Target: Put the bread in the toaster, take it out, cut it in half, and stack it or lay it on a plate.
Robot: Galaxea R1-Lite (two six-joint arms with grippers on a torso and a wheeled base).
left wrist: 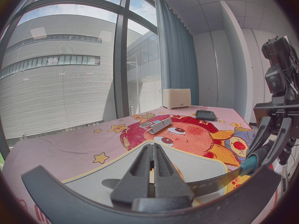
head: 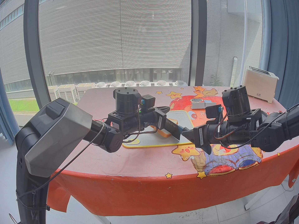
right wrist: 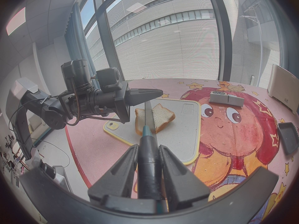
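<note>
Tall windows [head: 115,31] in dark frames [head: 32,47] took up the far side of the room. Through the glass stood a grey building [head: 78,41] faced in fine horizontal slats, with a row of rooftop units [head: 71,91] and a strip of grass [head: 21,105] below it. Bright daylight came in under a blue sky with some cloud. Blue curtains [head: 285,31] hung beside the glass. The walls [left wrist: 232,72] were plain white, the ceiling [left wrist: 199,3] was made of square panels, and the floor [head: 230,210] was laid in pale tiles. The bench [head: 140,162] wore a pink cartoon-printed cloth with an orange skirt [head: 140,193].
</note>
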